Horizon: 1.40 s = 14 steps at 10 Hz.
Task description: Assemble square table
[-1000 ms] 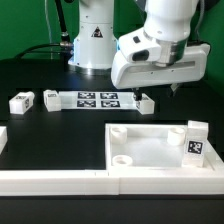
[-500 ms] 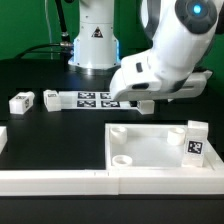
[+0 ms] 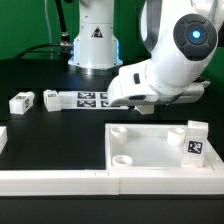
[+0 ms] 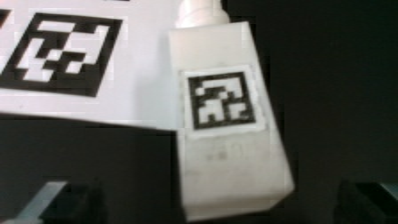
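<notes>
The white square tabletop (image 3: pixel 150 146) lies rim up at the front of the exterior view, with round corner sockets. One tagged white leg (image 3: pixel 196 140) stands at its right edge. Two more legs (image 3: pixel 22 101) (image 3: pixel 52 98) lie at the exterior view's left. In the wrist view a fourth leg (image 4: pixel 222 110) lies on the black table, tag up, beside the marker board (image 4: pixel 71 60). My gripper (image 4: pixel 214 205) is open, with one dark fingertip (image 4: pixel 54 200) on each side of this leg and not touching it. In the exterior view the gripper (image 3: pixel 143 104) hangs low at the marker board's right end and partly hides that leg.
The marker board (image 3: pixel 95 98) lies in front of the robot base (image 3: pixel 92 45). Long white border rails (image 3: pixel 60 181) run along the front edge and at the exterior view's left (image 3: pixel 3 135). The bent arm (image 3: pixel 175 60) looms over the tabletop's far side.
The arm has tilted and come down over the leg at the marker board's right end. That leg, visible a second ago in the exterior view, is now partly covered by the hand.
</notes>
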Available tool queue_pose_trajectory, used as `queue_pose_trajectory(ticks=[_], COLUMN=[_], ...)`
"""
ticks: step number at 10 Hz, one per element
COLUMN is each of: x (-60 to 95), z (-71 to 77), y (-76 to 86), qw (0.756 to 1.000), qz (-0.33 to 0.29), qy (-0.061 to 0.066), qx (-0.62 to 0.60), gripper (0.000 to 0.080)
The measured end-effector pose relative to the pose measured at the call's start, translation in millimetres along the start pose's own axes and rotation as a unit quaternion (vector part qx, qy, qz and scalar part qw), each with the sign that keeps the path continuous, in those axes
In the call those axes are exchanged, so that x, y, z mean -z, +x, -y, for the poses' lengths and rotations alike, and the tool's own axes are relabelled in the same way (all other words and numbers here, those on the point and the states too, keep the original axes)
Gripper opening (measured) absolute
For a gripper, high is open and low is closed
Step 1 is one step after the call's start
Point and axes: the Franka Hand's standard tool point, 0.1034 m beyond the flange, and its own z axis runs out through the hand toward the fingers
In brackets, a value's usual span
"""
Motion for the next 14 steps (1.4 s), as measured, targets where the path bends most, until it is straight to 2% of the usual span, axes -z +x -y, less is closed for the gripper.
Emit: queue_pose_trajectory(ticks=[2,5,7,8,9,13,14], x=[-22.1,-24.6,-24.5,-24.4,-24.4,-24.1,-17.1], z=[9.6,8.8,7.8,7.3,6.7,5.0,2.2], y=[-11.7,-12.9,-12.8,-12.7,-12.7,-12.5,-12.0], qw=[1.0,1.0,1.0,1.0,1.0,1.0,1.0], qz=[0.011,0.013,0.013,0.013,0.013,0.013,0.013], qy=[-0.003,-0.002,-0.002,-0.001,0.0,0.001,0.007], qx=[-0.004,-0.005,-0.006,-0.006,-0.007,-0.008,-0.002], gripper=[0.0649,0.0649,0.0394,0.0394,0.0284,0.0284,0.0284])
